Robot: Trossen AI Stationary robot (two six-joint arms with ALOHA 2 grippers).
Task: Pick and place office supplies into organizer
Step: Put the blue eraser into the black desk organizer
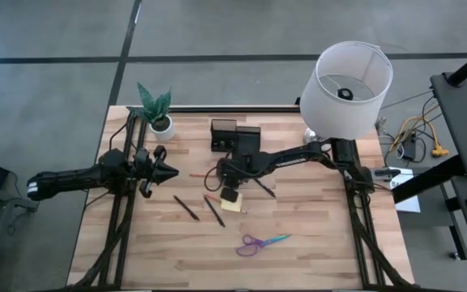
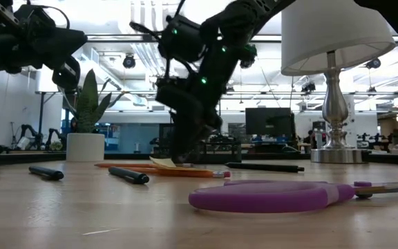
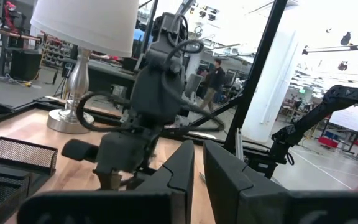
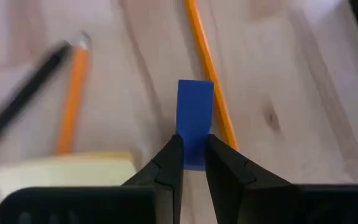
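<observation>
The right end effector (image 4: pixel 190 163) is pressed together on a small blue piece (image 4: pixel 195 118), pinching its near end; the rest of the piece stands clear beyond the fingertips. In the high view this end effector (image 1: pixel 230 191) sits at frame centre, low over the tabletop (image 1: pixel 314 243), just beside the yellow sticky-note pad (image 1: pixel 233 203). In the right wrist view the pad (image 4: pixel 61 173) lies at lower left, an orange pencil (image 4: pixel 73 93) just above it, a second orange pencil (image 4: pixel 211 74) running past the blue piece, and a dark pen (image 4: pixel 23 93) at the left edge.

The step in hand is judged to be the lift of the blue piece. To do it well, the grip should hold steady while the arm rises straight up, so that the neighbouring pencil is not dragged; the pinch covers only one end, so a quick swing could let the piece pivot or slip. The black organizer (image 1: pixel 235 135) stands just above centre in the high view, a short carry away; the piece should be brought over a compartment before release.

The scissors (image 1: pixel 259 242) lie at lower centre and two dark pens (image 1: pixel 186 208) left of centre, all still on the tabletop. The left end effector (image 1: pixel 169 172) waits at centre left, fingers pressed together and empty.
</observation>
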